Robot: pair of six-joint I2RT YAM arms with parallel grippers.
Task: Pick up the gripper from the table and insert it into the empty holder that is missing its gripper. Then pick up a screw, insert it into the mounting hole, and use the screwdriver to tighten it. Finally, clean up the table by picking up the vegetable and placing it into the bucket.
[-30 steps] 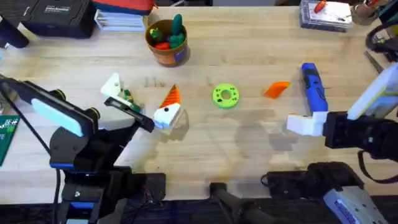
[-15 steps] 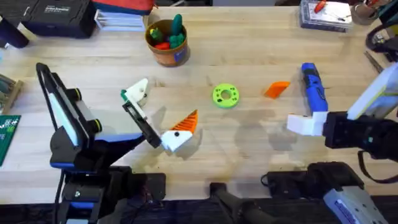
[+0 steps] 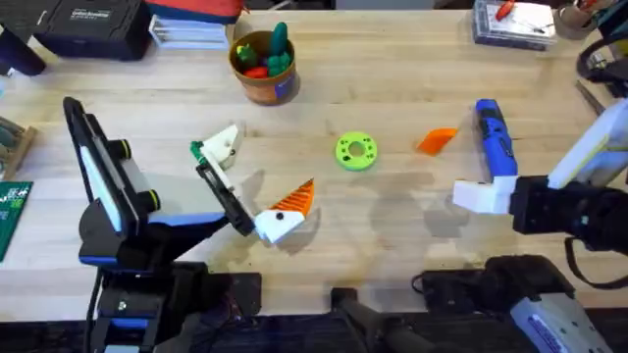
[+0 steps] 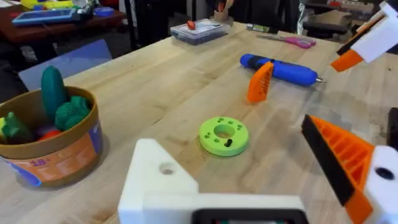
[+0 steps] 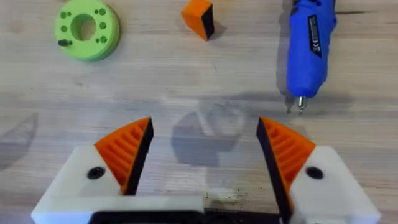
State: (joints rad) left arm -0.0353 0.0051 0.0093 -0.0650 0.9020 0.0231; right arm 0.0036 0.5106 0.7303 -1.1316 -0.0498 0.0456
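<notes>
The loose orange gripper (image 3: 437, 139) (image 4: 259, 81) (image 5: 199, 17) lies on the table between the green disc (image 3: 355, 151) (image 4: 224, 135) (image 5: 87, 28) and the blue screwdriver (image 3: 496, 137) (image 4: 280, 68) (image 5: 310, 43). A small black piece sits on the disc's edge. My left gripper (image 3: 257, 176) (image 4: 255, 174) is open and empty. One of its fingers is the plain white holder (image 3: 221, 145) (image 4: 158, 180); the other carries an orange tip. My right gripper (image 3: 481, 194) (image 5: 205, 155) is open and empty, hovering nearer the front edge than the screwdriver. The bucket (image 3: 263, 78) (image 4: 50, 149) at the back holds toy vegetables.
A black case (image 3: 88, 25) and stacked books (image 3: 191, 25) line the back left. A clear box (image 3: 515, 22) stands at the back right, with pink-handled scissors (image 4: 298, 42) nearby. A green circuit board (image 3: 12, 211) lies at the left edge.
The left arm has swung its gripper to the right and toward the front edge, turning it; most of this happened by half a second ago. The right arm has not moved.
</notes>
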